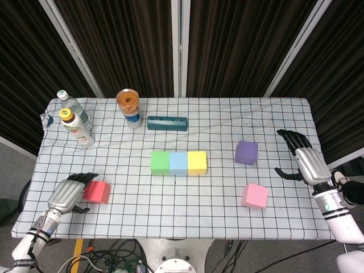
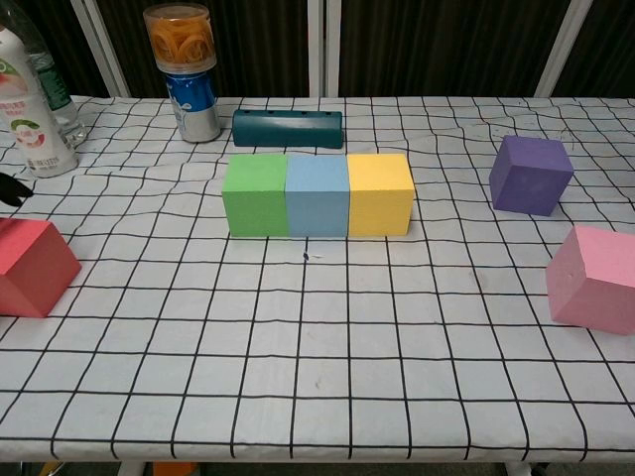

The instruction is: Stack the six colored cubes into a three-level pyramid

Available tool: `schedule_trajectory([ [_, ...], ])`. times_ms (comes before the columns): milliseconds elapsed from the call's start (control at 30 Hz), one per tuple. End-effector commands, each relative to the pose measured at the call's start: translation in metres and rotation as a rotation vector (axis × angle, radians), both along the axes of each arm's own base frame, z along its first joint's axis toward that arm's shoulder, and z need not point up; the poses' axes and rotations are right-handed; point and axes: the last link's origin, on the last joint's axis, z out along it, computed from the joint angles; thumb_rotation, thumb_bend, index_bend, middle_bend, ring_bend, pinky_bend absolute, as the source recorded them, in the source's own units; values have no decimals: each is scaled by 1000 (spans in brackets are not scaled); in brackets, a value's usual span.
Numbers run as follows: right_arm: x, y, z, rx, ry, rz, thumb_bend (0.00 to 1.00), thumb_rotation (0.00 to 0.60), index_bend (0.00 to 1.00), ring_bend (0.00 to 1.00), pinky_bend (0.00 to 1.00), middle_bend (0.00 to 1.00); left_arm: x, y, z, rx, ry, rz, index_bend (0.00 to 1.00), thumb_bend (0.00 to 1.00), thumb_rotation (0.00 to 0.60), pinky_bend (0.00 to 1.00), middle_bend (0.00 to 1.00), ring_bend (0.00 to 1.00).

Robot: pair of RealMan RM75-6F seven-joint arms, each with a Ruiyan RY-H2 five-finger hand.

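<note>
Green [image 1: 160, 162], blue [image 1: 178, 162] and yellow [image 1: 197, 162] cubes stand touching in a row at the table's middle; the chest view shows the same green [image 2: 255, 193], blue [image 2: 317, 193] and yellow [image 2: 379, 192] row. A purple cube [image 1: 247, 152] [image 2: 531, 175] and a pink cube [image 1: 254, 195] [image 2: 593, 279] sit apart on the right. The red cube [image 1: 98, 191] [image 2: 35, 266] lies front left. My left hand [image 1: 68, 194] is right beside its left face, fingers apart and holding nothing. My right hand [image 1: 304, 162] hovers open near the table's right edge, away from the purple cube.
Two drink bottles [image 1: 72, 128] stand at the back left corner. A can with an orange lid [image 1: 129, 108] and a long teal box [image 1: 166, 123] are behind the cube row. The checked cloth's front edge [image 2: 317, 451] is close to the red and pink cubes.
</note>
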Motion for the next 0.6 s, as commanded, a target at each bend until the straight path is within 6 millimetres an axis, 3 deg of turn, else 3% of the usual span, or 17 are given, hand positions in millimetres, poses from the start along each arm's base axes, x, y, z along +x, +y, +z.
schedule_trajectory([
  [33, 0, -1, -3, 9, 1, -1, 176, 600, 0, 0, 0, 65, 0, 3, -7, -4, -8, 3, 121, 59, 600, 194, 140, 144],
  [133, 1, -1, -4, 13, 0, 4, 176, 600, 0, 0, 0, 66, 1, 11, -14, 4, -10, -1, 149, 65, 600, 197, 159, 148],
  [267, 1, -1, -4, 8, -6, 5, 176, 600, 0, 0, 0, 69, -2, 19, -21, 3, 28, -6, 233, 121, 600, 205, 251, 226],
  [400, 0, 0, -2, 4, -10, 2, 176, 600, 0, 0, 0, 71, -1, 25, -20, 32, 49, -13, 350, 176, 600, 323, 384, 344],
  [467, 0, 1, -2, 2, -15, 3, 175, 600, 0, 0, 0, 72, 6, 28, -16, 42, 24, -17, 377, 179, 600, 339, 438, 386],
  [600, 0, 2, 0, -6, -16, 9, 176, 600, 0, 0, 0, 72, 31, 39, -1, 70, -48, -62, 378, 172, 600, 365, 447, 394],
])
